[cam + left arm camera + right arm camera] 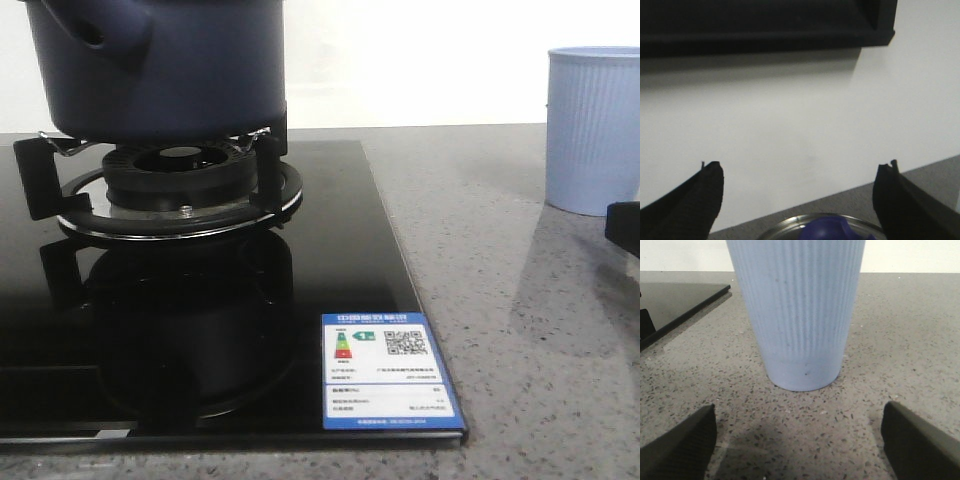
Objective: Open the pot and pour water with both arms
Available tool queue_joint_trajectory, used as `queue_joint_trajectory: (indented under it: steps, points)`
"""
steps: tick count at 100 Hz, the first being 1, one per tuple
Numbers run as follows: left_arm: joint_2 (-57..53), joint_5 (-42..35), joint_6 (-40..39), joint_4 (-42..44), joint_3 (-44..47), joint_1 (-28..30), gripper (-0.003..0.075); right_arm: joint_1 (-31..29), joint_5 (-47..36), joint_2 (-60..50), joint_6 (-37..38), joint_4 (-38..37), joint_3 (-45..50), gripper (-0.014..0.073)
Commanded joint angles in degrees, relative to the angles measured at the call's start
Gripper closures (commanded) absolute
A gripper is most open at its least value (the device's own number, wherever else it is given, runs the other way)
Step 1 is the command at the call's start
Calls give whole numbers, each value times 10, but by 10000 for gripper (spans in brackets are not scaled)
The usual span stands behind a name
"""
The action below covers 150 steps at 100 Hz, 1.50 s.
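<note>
The left gripper (797, 200), fingers spread wide and empty, hangs above a glass lid with a blue knob (825, 229), seen only in the left wrist view, before a white wall. The right gripper (797, 440), likewise released, faces one light blue ribbed plastic cup (796, 310) standing upright on the grey speckled stone surface (900, 350), untouched. Only the front view shows the single large round dark navy-blue pot (155, 65) sitting on the black burner grate (180, 180) of the glossy black glass hob (330, 260) at the surface's left side; the cup stands near the right edge, well apart. One blue energy label (388, 371) marks the hob's near right corner.
</note>
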Motion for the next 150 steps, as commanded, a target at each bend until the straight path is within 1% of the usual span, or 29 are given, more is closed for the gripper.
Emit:
queue_joint_trajectory:
  steps: [1,8,15,19,20,22,23,24,25,26,27,29,30,34,35,37,40,47,62,94,102,107,118,125,136,150]
  points:
    - [-45,-16,0,4,-21,22,190,-4,-62,-5,13,5,15,13]
    - [-66,5,0,4,-21,46,237,-4,-62,-5,13,5,15,69]
    - [-83,24,0,4,-20,69,317,-4,-62,-5,13,5,15,178]
    - [-91,34,0,4,-19,83,379,-4,-62,-5,13,5,15,268]
    - [-92,36,0,4,-19,85,391,-4,-62,-5,13,5,15,302]
    - [-95,42,0,4,-19,91,426,-4,-62,-5,13,5,15,336]
    - [-97,43,0,4,-19,93,451,-4,-62,-5,13,5,15,372]
    - [-98,46,0,4,-19,97,464,-4,-62,-5,13,5,15,389]
    - [-99,47,0,4,-19,99,477,-4,-62,-5,13,5,15,426]
    - [-101,49,0,4,-19,103,503,-4,-62,-5,13,5,15,445]
    - [-102,50,0,4,-19,104,515,-4,-62,-5,13,5,15,481]
    - [-105,54,0,4,-19,108,554,-4,-62,-5,13,5,15,517]
    - [-105,55,0,4,-19,110,580,-4,-62,-5,13,5,15,553]
    - [-108,60,0,4,-19,116,643,-4,-62,-5,13,5,15,652]
    - [-110,62,0,4,-19,116,668,-4,-62,-5,13,5,15,666]
    - [-111,63,0,4,-19,120,704,-4,-62,-5,13,6,15,659]
    - [-113,66,0,4,-19,123,736,-4,-62,-5,13,7,15,655]
    - [-114,68,0,4,-19,123,736,-4,-62,-5,13,13,15,655]
    - [-114,70,0,4,-17,123,736,-4,-62,-8,13,54,15,655]
    - [-114,69,0,4,-16,123,736,-4,-57,-98,12,110,3,655]
    - [-114,69,0,4,-16,123,736,-4,-25,-113,12,110,-14,655]
    - [-114,69,0,4,-16,123,736,-4,1,-123,-6,111,-27,655]
    - [-114,69,0,4,-16,123,736,-4,40,-139,-23,147,-58,655]
    - [-114,69,0,4,-16,123,736,-4,61,-148,-27,153,-79,655]
    - [-114,68,0,4,-16,123,736,-4,96,-157,-68,154,-114,655]
    - [-114,61,0,4,-16,123,736,-5,133,-176,-99,200,-161,655]
